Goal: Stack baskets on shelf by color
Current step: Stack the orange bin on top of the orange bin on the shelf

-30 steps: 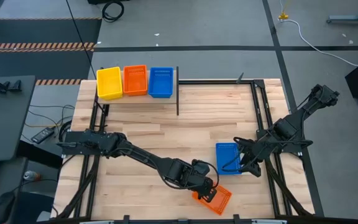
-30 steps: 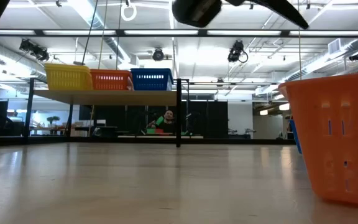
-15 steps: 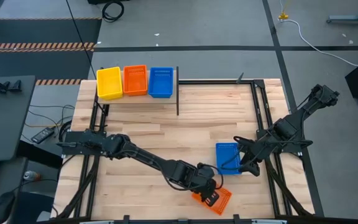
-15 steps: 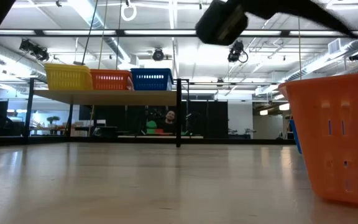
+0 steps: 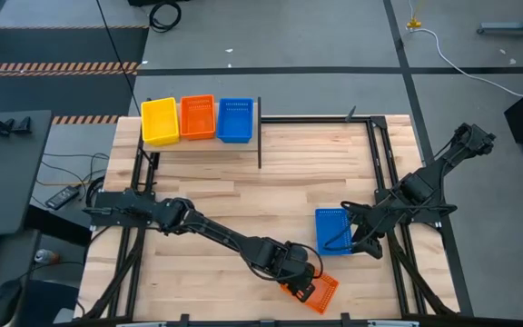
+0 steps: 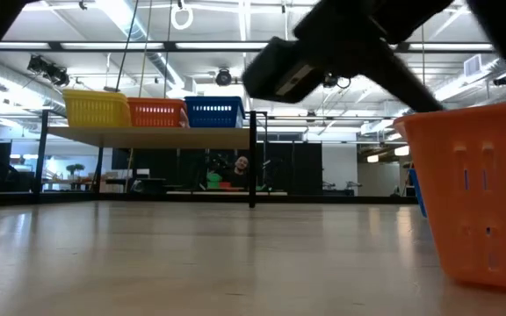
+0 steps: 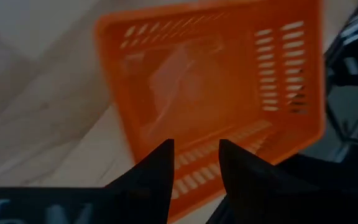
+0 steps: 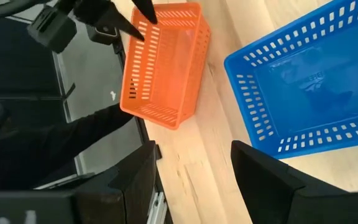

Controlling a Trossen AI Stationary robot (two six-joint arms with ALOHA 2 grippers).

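High view: the orange basket lies skewed at the table's near edge, the left gripper over its end wall, nearer than the right gripper, which waits beside the blue basket. Left wrist view: fingers spread, hovering above the basket, not yet pinching. Right wrist view: right fingers spread, empty.

Table: light-wood plank tabletop; blue mesh plastic basket and orange mesh plastic basket lying near its front edge.
Shelf: raised light-wood platform carrying yellow basket, orange basket, blue basket side by side.
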